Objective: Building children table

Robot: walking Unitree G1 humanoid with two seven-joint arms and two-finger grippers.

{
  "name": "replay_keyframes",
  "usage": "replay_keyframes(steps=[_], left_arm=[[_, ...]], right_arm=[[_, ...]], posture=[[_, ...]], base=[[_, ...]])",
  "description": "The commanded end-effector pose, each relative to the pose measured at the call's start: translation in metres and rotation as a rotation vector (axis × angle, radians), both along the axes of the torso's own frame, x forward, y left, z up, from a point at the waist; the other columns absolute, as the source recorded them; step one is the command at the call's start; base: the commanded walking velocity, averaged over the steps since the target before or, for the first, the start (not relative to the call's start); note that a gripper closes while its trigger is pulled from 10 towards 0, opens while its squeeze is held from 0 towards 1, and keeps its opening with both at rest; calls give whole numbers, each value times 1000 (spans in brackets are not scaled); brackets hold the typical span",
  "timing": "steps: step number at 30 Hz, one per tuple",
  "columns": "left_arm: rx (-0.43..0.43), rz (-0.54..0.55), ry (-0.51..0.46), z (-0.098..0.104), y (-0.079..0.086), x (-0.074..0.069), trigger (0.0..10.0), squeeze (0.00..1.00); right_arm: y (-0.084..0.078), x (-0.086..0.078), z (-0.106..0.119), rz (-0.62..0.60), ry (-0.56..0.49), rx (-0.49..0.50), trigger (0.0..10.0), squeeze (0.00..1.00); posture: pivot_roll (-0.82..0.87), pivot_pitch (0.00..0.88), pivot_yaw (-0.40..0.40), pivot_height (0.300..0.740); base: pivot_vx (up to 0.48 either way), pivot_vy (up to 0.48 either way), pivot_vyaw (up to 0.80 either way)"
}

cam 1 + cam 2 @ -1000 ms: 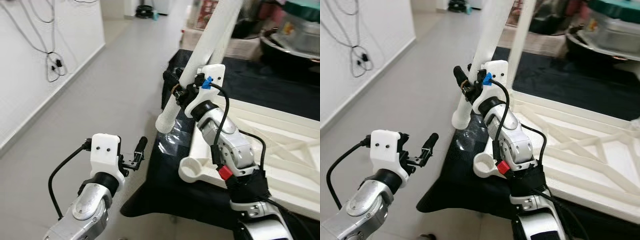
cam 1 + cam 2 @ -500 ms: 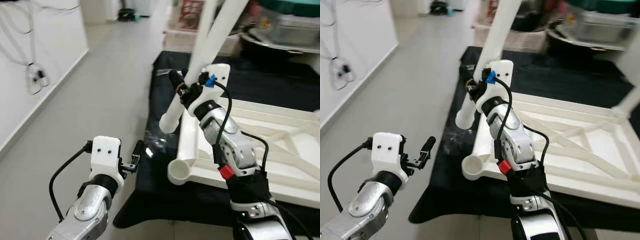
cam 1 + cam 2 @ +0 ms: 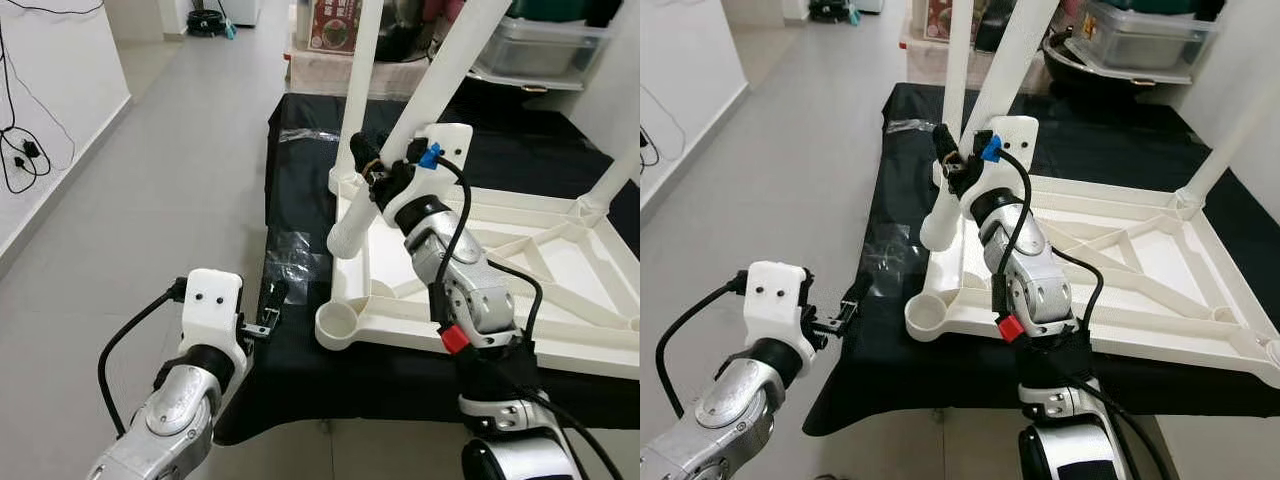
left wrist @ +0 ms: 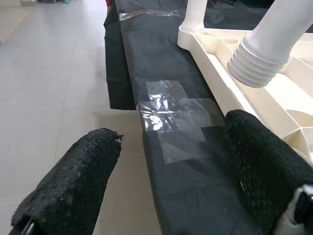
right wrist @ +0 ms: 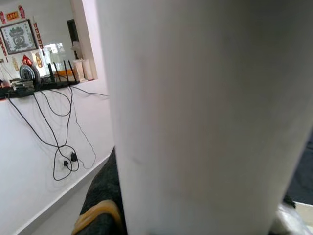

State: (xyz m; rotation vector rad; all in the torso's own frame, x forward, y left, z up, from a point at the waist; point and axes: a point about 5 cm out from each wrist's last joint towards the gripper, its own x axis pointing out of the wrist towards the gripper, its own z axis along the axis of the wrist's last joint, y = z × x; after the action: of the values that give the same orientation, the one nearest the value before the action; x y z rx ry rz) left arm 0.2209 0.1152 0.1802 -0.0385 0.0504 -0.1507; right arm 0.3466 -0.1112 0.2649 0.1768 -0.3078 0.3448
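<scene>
Grey floor tiles and a white wall with dangling cables frame a low table (image 3: 300, 200) draped in black cloth. Above its near corner the right pincer (image 3: 372, 172) is clamped around a loose white table leg (image 3: 420, 100), holding it tilted, its ribbed lower end (image 4: 257, 63) hanging just over the rim of the upturned white children's tabletop (image 3: 1140, 270). That tabletop lies underside-up on the black cloth, its cross-braced ribs showing. An empty round socket (image 3: 338, 326) sits at its near corner, below and just in front of the held leg's end. Other legs already stand upright in the far-left corner (image 3: 360, 90) and at the far-right corner (image 3: 1230, 140). The left pincer (image 3: 268, 308) hovers low beside the table's near-left edge, its two black padded fingers (image 4: 68, 191) spread apart and gripping nothing. A patch of clear tape (image 4: 171, 115) shines on the cloth between them. Storage boxes (image 3: 1140, 35) stand beyond the table.
</scene>
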Motion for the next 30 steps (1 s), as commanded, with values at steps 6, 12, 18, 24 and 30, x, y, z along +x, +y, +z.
replay_keyframes(steps=[6,12,18,24,30], left_arm=[[8,7,13,-2,-1,-2,10000,0],[0,26,-14,4,0,1,10000,0],[-1,24,-9,3,1,1,10000,0],[7,19,-5,2,0,1,10000,0],[6,18,-12,3,0,3,10000,0]], right_arm=[[-1,-2,2,-8,-5,-4,10000,0],[0,-4,0,-4,-2,-11,10000,0],[1,-6,-3,-2,5,-13,10000,0],[2,-6,-2,1,1,-7,10000,0],[0,-7,10,-5,-47,49,10000,0]], posture=[[113,90,-95,740],[110,83,-94,740],[109,75,-93,740],[110,66,-91,740],[110,60,-92,740]], base=[[0,0,0],[0,0,0],[0,0,0],[-260,0,0],[-268,0,0]])
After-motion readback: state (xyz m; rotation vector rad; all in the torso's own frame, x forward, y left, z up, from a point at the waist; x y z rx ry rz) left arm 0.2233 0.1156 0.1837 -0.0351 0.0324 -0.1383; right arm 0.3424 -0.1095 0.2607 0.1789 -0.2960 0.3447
